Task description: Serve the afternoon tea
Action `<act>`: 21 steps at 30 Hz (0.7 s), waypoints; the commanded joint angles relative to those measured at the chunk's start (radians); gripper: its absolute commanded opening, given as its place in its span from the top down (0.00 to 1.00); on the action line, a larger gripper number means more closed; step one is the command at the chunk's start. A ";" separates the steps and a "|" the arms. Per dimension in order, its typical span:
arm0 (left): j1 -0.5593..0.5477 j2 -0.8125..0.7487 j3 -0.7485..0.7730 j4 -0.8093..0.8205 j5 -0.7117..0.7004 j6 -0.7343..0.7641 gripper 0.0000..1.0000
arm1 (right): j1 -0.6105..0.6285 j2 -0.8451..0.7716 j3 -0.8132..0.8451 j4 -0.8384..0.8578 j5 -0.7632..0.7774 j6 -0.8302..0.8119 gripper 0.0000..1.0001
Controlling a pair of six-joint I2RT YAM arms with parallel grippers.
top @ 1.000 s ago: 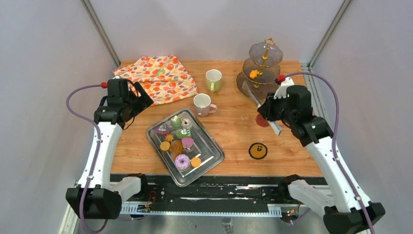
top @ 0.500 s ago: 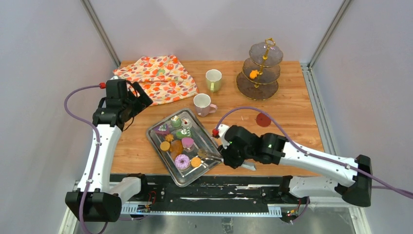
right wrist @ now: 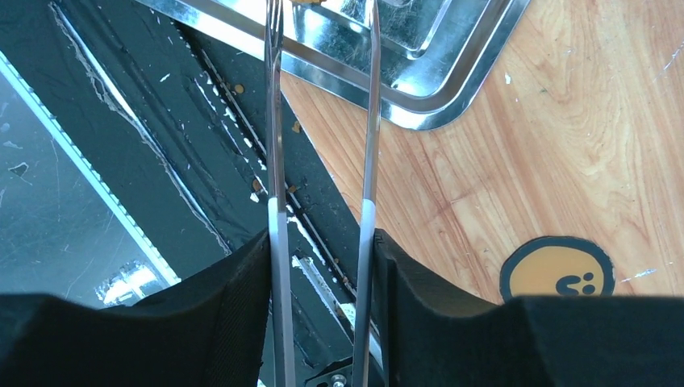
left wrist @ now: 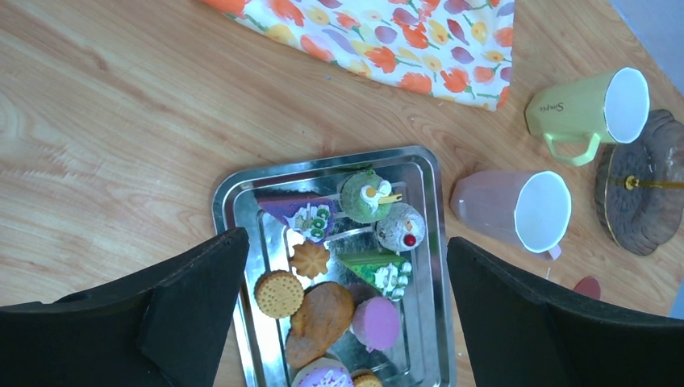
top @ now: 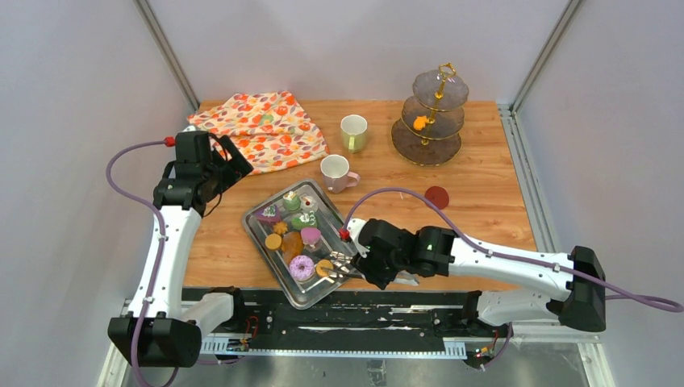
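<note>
— At the near corner of the steel tray point(left wrist: 323, 157), what has changed for us?

— Our right pincer point(top: 364, 260) was up by the three-tier stand point(top: 407, 149) a second ago. It has since swung across the desk point(top: 484, 201) and dropped low. It stays clamped on the handle end of the tongs point(right wrist: 372, 97), whose two arms stand apart.

— Apart around what?

— Their tips reach the orange cookie point(top: 324, 268) just beside the lilac-iced donut point(top: 302, 267). We judge they straddle it, but nothing is pinched yet.

— And the rest of the tea?

— One orange pastry point(top: 420, 122) sits on the stand's middle tier. The others lie where they were on the tray. The pink mug point(top: 335, 172) and pale-green mug point(top: 352, 131) have not moved from the desk beyond it.

— Our left pincer point(left wrist: 347, 242)?

— It hangs beside the tray, spread wide and empty, as before.

— So we are starting a second fetch?

— We think so: next is squeezing the tongs on that cookie without nudging the donut.
</note>
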 commanded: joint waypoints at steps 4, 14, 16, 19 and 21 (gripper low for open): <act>-0.006 0.011 -0.004 0.010 0.019 -0.008 0.02 | 0.035 0.002 -0.038 0.055 -0.020 -0.014 0.54; -0.006 0.011 -0.002 0.013 0.021 -0.006 0.02 | 0.048 0.039 -0.023 0.096 -0.045 -0.017 0.52; -0.006 0.011 -0.004 0.013 0.020 -0.006 0.02 | 0.050 0.048 -0.020 0.096 -0.039 -0.019 0.52; -0.006 0.013 -0.005 0.014 0.022 -0.006 0.02 | 0.053 0.059 -0.022 0.096 -0.015 -0.018 0.52; -0.006 0.012 -0.008 0.014 0.021 -0.006 0.02 | 0.053 0.066 -0.025 0.095 -0.001 -0.020 0.53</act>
